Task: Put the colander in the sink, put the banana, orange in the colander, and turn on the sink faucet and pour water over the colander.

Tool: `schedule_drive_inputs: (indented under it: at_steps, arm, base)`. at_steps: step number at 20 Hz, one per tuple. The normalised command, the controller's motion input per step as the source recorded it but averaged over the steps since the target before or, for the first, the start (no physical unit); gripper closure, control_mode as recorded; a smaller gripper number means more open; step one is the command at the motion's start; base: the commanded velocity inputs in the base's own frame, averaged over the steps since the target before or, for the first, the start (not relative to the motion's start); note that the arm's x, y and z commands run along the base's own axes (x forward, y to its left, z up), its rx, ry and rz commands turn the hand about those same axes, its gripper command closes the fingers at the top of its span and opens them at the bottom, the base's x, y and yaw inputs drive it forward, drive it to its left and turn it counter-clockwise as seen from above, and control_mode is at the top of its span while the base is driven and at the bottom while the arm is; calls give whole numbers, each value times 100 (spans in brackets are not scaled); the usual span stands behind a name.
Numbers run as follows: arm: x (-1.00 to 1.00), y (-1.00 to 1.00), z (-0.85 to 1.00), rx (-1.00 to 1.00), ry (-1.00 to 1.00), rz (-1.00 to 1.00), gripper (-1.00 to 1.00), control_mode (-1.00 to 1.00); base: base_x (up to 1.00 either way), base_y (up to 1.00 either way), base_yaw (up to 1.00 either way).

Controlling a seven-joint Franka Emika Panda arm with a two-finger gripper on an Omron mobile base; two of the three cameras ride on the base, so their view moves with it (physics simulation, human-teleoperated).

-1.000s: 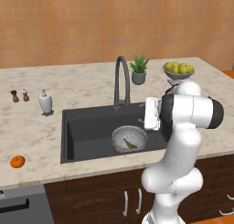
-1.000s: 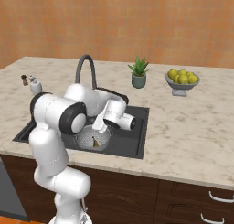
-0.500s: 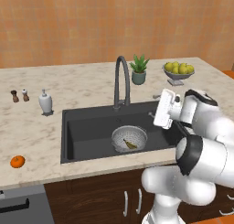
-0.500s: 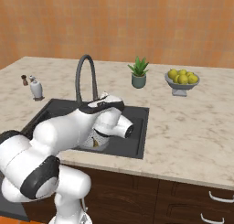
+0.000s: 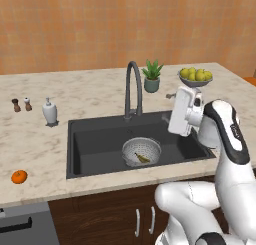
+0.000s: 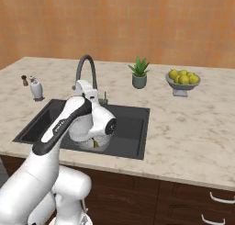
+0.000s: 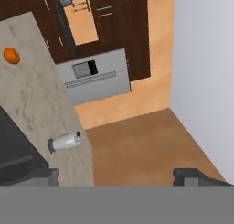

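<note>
One claw point(image 5: 176, 96) rides high over the sink's point(image 5: 95, 144) right side in the left base view; the colander point(image 5: 141, 151) with the banana point(image 5: 143, 158) lies below-left, the orange point(image 5: 19, 176) far left on the counter.

Right base view: the faucet point(image 6: 85, 70) arches just behind the hand.

Hand view: fingertips point(image 7: 196, 176) stand wide apart, gripping nothing; the orange point(image 7: 11, 55) shows far ahead.

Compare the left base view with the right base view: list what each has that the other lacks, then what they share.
Left base view's extras: the orange on the counter left of the sink, and an unobstructed look at the colander with the banana inside.
Right base view's extras: the drawer handles at lower right.
Shared: the sink, faucet, potted plant, fruit bowl and soap dispenser.
</note>
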Motion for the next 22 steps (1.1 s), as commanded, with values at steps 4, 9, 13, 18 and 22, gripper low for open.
schedule_drive_inputs:
  at_steps: [4, 9, 13, 18, 22]
  arm:
    - [-59, 93, 94, -43, -10, 2, -100, -100]
    - [-59, 96, 68, -45, -14, 9, -100, -100]
    - [-30, 100, 31, -54, 2, 18, -100, -100]
    - [-17, 100, 3, -59, 14, 27, -100, -100]
    - [0, 98, -16, -58, 11, 28, -100, -100]
  base:
    - [0, 0, 0]
    - [0, 0, 0]
    - [0, 0, 0]
    - [0, 0, 0]
    - [0, 0, 0]
